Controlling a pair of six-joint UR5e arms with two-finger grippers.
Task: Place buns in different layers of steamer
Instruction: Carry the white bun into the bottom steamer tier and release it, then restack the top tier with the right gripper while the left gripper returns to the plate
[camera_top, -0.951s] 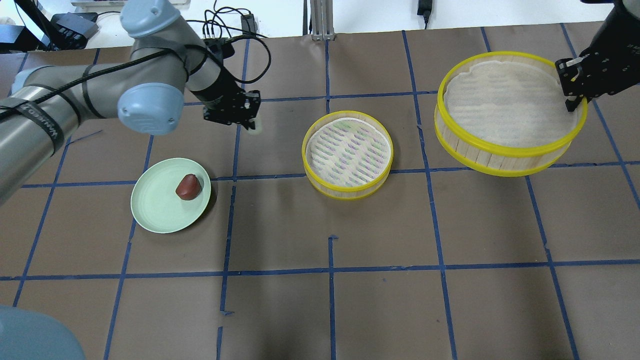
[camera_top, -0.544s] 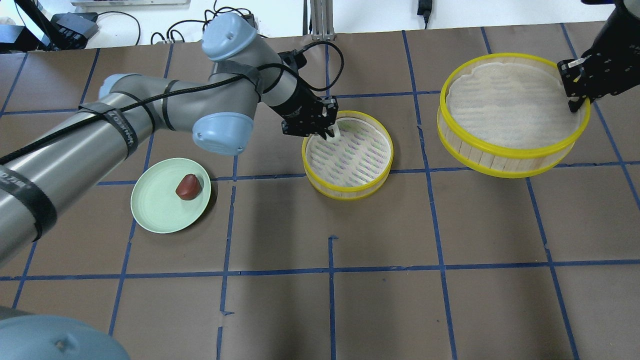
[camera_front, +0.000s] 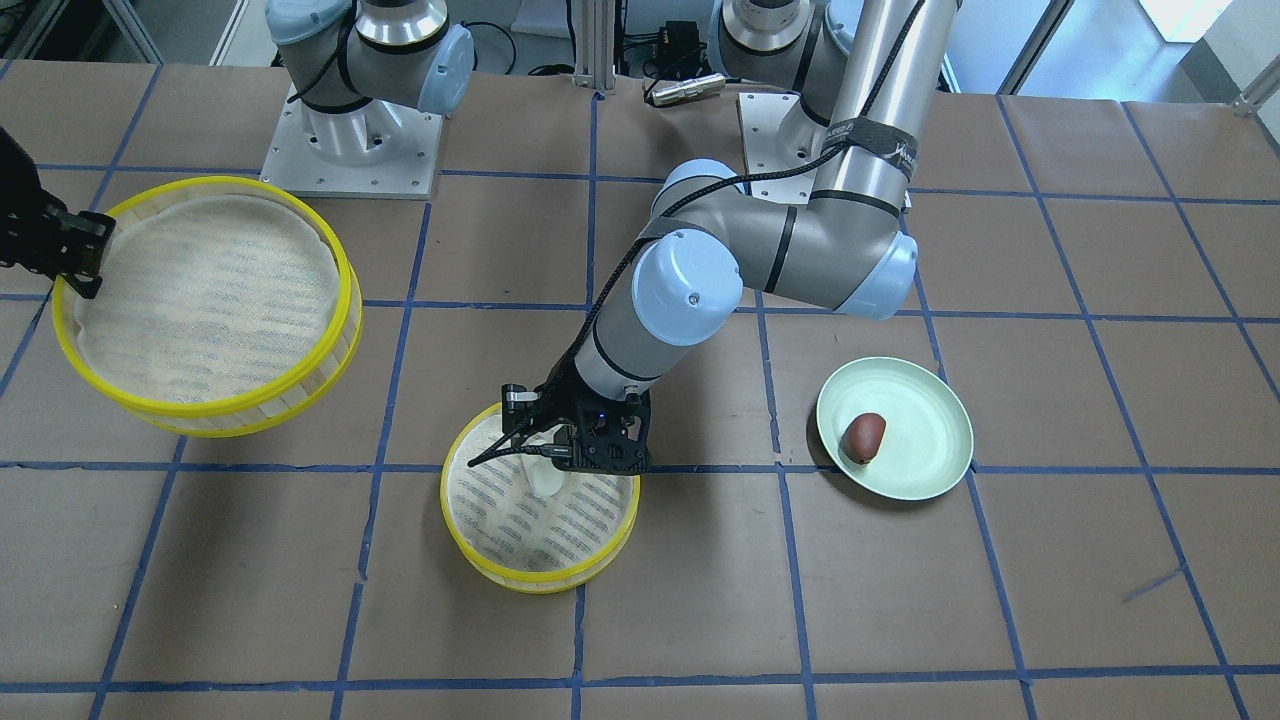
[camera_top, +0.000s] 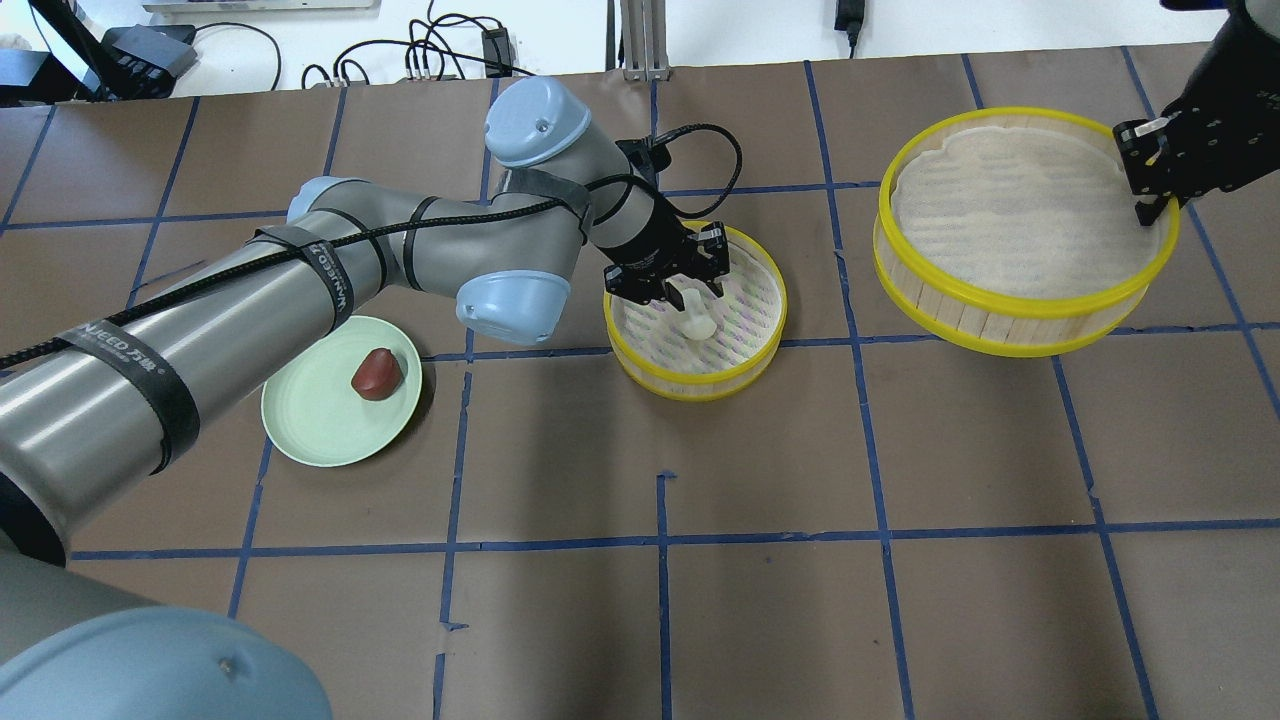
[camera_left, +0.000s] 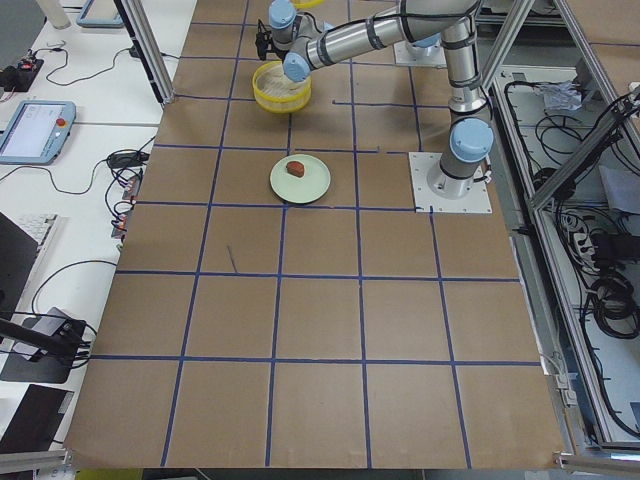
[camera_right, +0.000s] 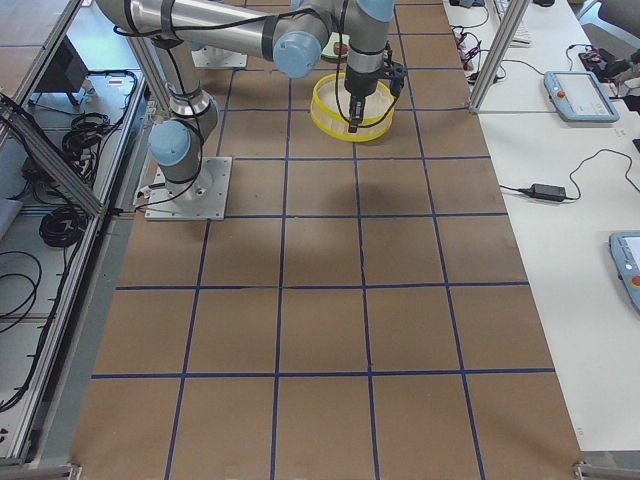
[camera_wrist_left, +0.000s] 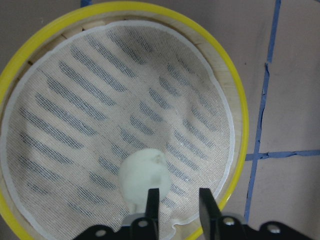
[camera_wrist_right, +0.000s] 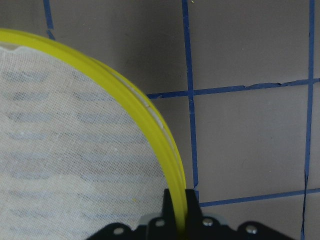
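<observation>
The white bun (camera_top: 694, 322) lies on the mesh of the small steamer layer (camera_top: 700, 388) at table centre. My left gripper (camera_top: 682, 290) hovers just above it, open, with the bun beside one finger (camera_wrist_left: 152, 200) in the left wrist view (camera_wrist_left: 142, 177). The reddish-brown bun (camera_top: 377, 373) sits on the pale green plate (camera_top: 310, 430). My right gripper (camera_top: 1150, 195) is shut on the rim of the larger steamer layer (camera_top: 1000, 300) and holds it tilted above the table at the far right; its fingers (camera_wrist_right: 191, 205) pinch the yellow rim (camera_wrist_right: 135, 97).
The left arm stretches across the table's left half, passing above and behind the plate. Brown paper with blue tape lines covers the table (camera_top: 660, 600). Cables and a metal post (camera_top: 640, 40) lie along the far edge.
The left gripper moved right from the tray's rim to over its middle and let go of the white bun, which now lies on the mesh. The right gripper and its tray barely moved.
</observation>
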